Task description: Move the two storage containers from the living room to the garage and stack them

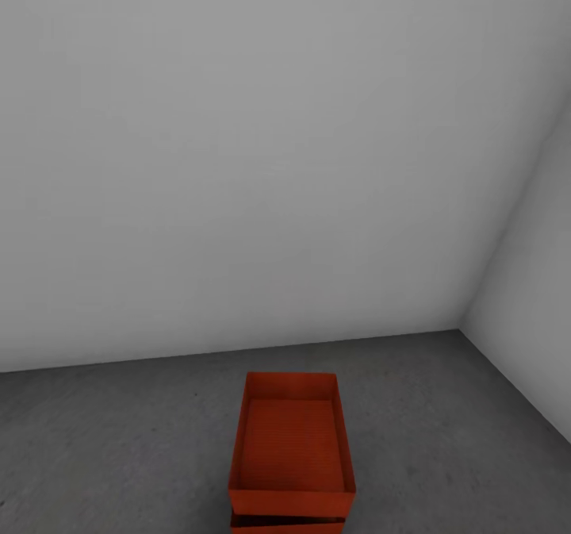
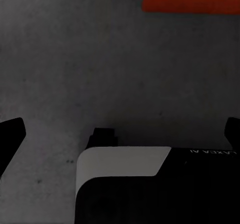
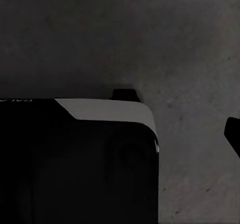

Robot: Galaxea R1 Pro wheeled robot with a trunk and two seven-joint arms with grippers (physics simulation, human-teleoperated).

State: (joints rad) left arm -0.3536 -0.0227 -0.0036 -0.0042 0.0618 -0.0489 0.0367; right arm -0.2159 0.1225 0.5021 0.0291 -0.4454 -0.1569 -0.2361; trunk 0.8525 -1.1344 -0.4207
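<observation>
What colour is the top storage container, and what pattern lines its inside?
Orange-red, with fine ribbing across its inside; the top storage container shows best in the head view.

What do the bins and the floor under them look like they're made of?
The top bin looks like thin orange-red plastic with a matte finish: thin walls, finely ribbed inside. The lower bin shows the same colour, likely the same plastic. The floor looks like rough concrete: dark grey, mottled and speckled, with no sheen.

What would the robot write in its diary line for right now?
place: garage floor | containers: upper bin stacked on lower bin | left jaws: open, empty
</observation>
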